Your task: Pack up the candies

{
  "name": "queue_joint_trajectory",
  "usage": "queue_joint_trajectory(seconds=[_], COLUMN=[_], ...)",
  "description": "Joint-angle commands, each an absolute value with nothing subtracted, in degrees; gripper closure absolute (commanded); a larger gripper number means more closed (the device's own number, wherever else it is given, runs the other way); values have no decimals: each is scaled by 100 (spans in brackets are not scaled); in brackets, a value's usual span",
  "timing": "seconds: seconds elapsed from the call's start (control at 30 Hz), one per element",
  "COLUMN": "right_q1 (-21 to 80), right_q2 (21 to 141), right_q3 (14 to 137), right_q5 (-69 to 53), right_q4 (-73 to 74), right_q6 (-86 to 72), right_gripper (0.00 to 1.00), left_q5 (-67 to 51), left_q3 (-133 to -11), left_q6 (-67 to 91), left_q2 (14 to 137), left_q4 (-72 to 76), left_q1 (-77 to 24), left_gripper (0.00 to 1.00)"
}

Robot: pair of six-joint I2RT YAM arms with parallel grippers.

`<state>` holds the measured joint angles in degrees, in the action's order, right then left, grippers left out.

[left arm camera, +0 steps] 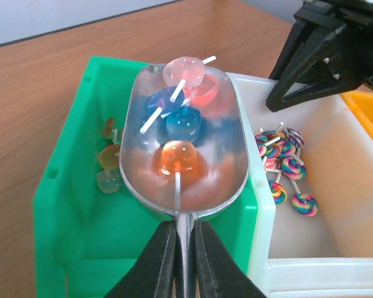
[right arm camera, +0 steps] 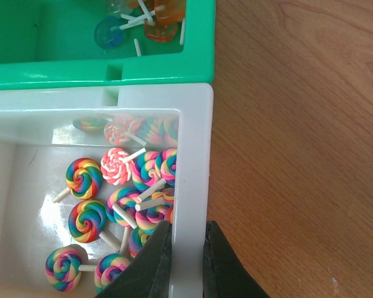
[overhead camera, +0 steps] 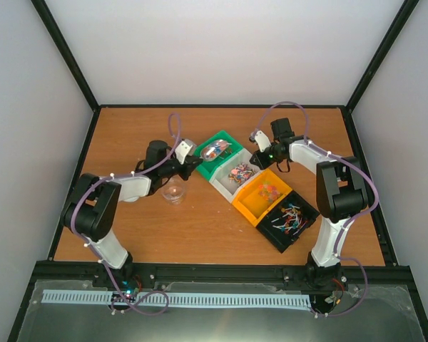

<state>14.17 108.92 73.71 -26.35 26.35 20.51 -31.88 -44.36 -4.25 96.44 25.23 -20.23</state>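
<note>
Jar [overhead camera: 174, 192]: clear and round, it stands on the table [overhead camera: 200, 235] near your left gripper.
Left gripper [left arm camera: 185, 239]: your fingers are pressed together on the thin handle of the scoop [left arm camera: 227, 155].
Scoop: metal, held over the green bin [left arm camera: 62, 186], with its bowl pointing away from your wrist.
Candies [left arm camera: 181, 121]: pink, red, blue and orange ones on white sticks lie in the scoop's bowl. A few more sit on the green bin's floor.
White bin [right arm camera: 196, 155]: it touches the green bin's side, and you can see swirl lollipops [right arm camera: 84, 177] heaped against its wall.
Right gripper [right arm camera: 185, 245]: your fingers straddle the white bin's wall, one inside and one outside, pinched on it.
Orange bin [overhead camera: 244, 206]: next in the row, with mixed sweets inside.
Black bin [overhead camera: 274, 239]: last in the row, at its near end, holding sticks of several colours.
</note>
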Motion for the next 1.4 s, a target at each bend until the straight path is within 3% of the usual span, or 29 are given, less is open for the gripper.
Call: queue_joint_trajectory(seconds=[0.0, 0.23, 0.83, 1.17, 1.37], right_q1=[1407, 1411, 1739, 2012, 2083], right_q2=[11008, 10983, 10941, 11124, 11316], right_q3=[7349, 7352, 7361, 7557, 7772], right_q5=[-2602, -2496, -1985, -1733, -1800], right_q4=[2634, 2562, 2221, 2215, 2358], right_q6=[2070, 1943, 1410, 1188, 1186], right_gripper=[97, 97, 97, 96, 90], left_q5=[-3679, -3842, -5095, -4885, -4434], left_q3=[-4332, -4601, -5282, -5213, -5267], left_q6=[-234, -726, -4118, -6106, -6574], left_q2=[9301, 8646, 6651, 6157, 6198], left_q4=[3357, 2204, -4070, -6141, -6512], left_q1=[-1914, -1815, -24, 1471, 1642], left_gripper=[99, 99, 99, 99, 99])
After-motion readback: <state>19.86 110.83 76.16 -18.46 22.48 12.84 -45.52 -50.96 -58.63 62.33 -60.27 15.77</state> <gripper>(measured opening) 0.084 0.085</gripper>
